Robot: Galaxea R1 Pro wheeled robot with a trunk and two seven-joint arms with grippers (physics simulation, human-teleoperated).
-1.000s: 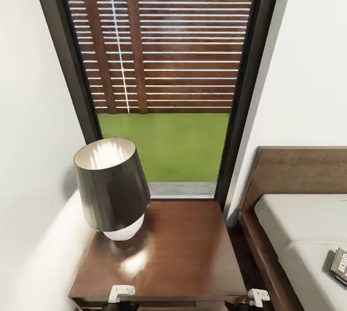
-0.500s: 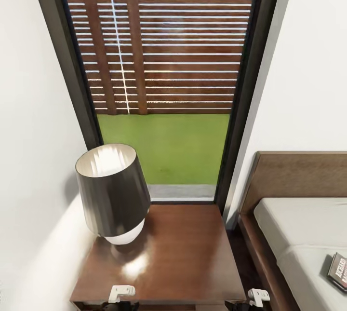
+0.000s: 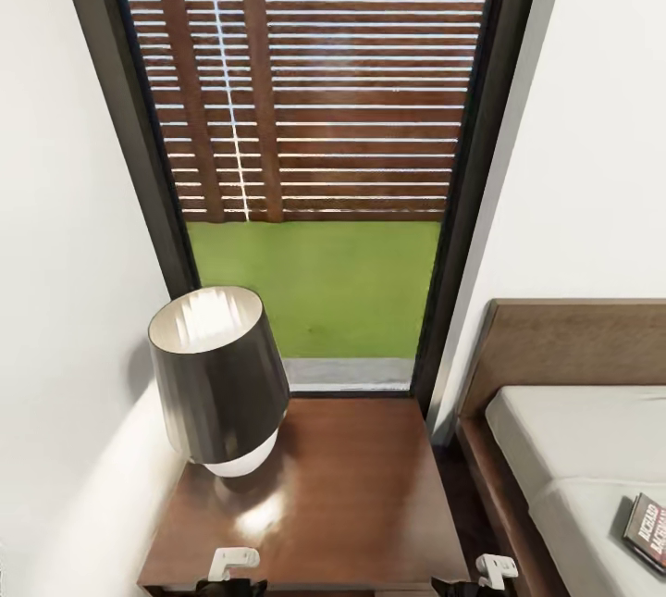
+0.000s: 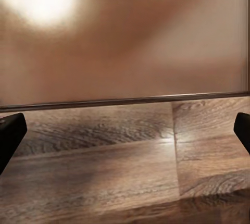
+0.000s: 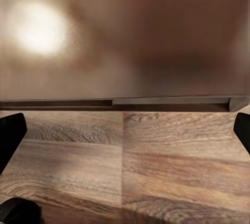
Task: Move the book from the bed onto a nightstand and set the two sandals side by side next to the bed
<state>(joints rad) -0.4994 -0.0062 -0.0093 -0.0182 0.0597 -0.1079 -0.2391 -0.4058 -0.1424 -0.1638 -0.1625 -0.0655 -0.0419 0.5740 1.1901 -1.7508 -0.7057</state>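
The book [image 3: 647, 532] lies flat on the pale mattress of the bed [image 3: 573, 449] at the head view's right edge, partly cut off. The dark brown nightstand [image 3: 351, 495] stands straight ahead, just left of the bed. My left gripper [image 4: 125, 130] is open, its black fingertips [image 4: 10, 133] wide apart, pointing down over the nightstand's front edge and the plank floor. My right gripper [image 5: 125, 130] is open too, with nothing between its fingertips [image 5: 11, 130], and points down over the same front edge. The two sandals are out of view.
A dark-shaded lamp [image 3: 220, 375] stands on the nightstand's left half. Behind it is a tall black-framed window [image 3: 314, 162] showing a slatted fence and grass. White walls close in on both sides. The bed's headboard [image 3: 573, 342] rises at right.
The whole head picture has slid slightly downward, so the camera moved. The book, lamp and nightstand have not shifted relative to each other.
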